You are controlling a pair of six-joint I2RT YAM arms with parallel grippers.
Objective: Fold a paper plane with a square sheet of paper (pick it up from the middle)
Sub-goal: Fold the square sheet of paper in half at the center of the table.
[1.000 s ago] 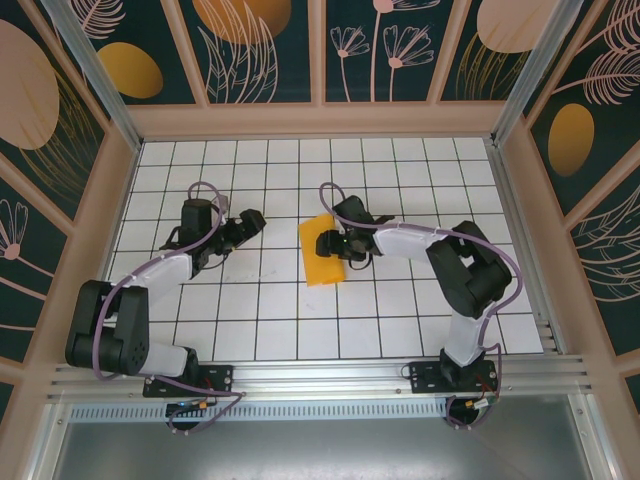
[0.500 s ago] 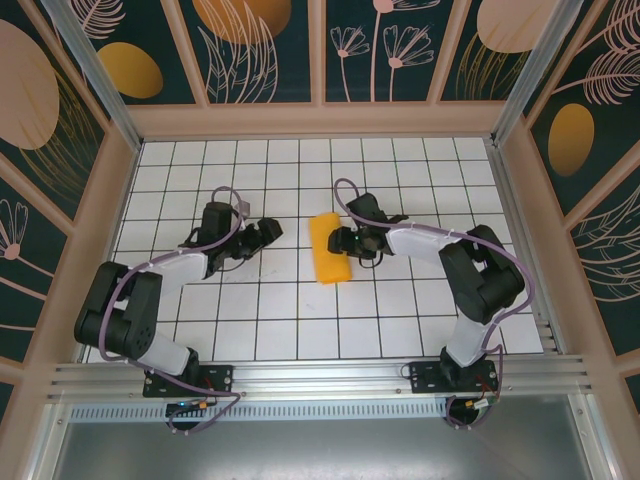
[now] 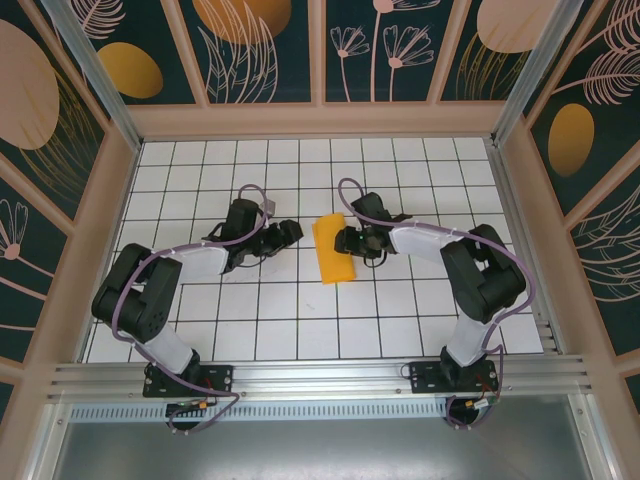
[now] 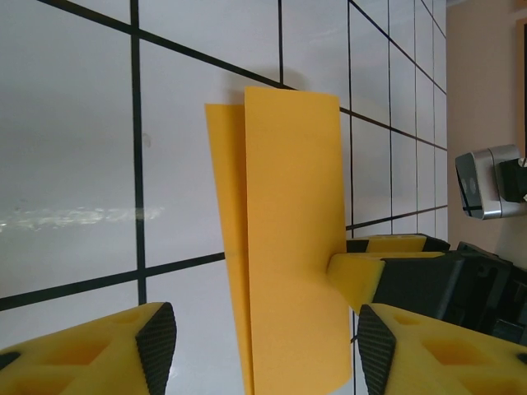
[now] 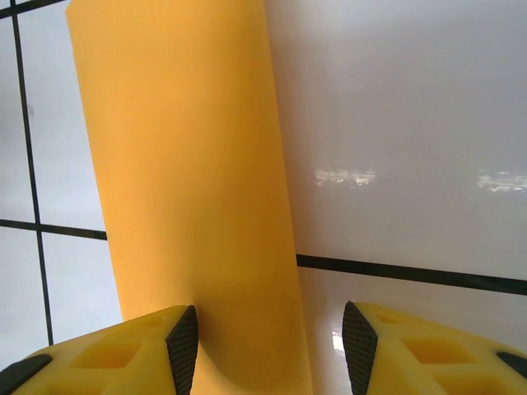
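Note:
The square sheet of paper (image 3: pixel 335 251) lies on the white grid as a folded orange-yellow strip, one layer overlapping the other. My left gripper (image 3: pixel 291 232) is just left of it, jaws open. In the left wrist view the paper (image 4: pixel 288 247) runs up from between the open pads of that gripper (image 4: pixel 263 350). My right gripper (image 3: pixel 346 240) is at the strip's right edge. In the right wrist view the paper (image 5: pixel 185 181) passes under its left pad, and the gripper (image 5: pixel 269 350) stands open with bare table by the right pad. One right finger (image 4: pixel 356 276) touches the paper's edge.
The white gridded table (image 3: pixel 300 320) is ringed by a beige frame (image 3: pixel 310 120) and dark floral panels (image 3: pixel 385 45). An aluminium rail (image 3: pixel 320 375) runs along the near edge by the arm bases.
My left gripper has swung right, up to the paper, and its jaws have narrowed. The right gripper's jaws have narrowed too, and the strip has shifted slightly right.

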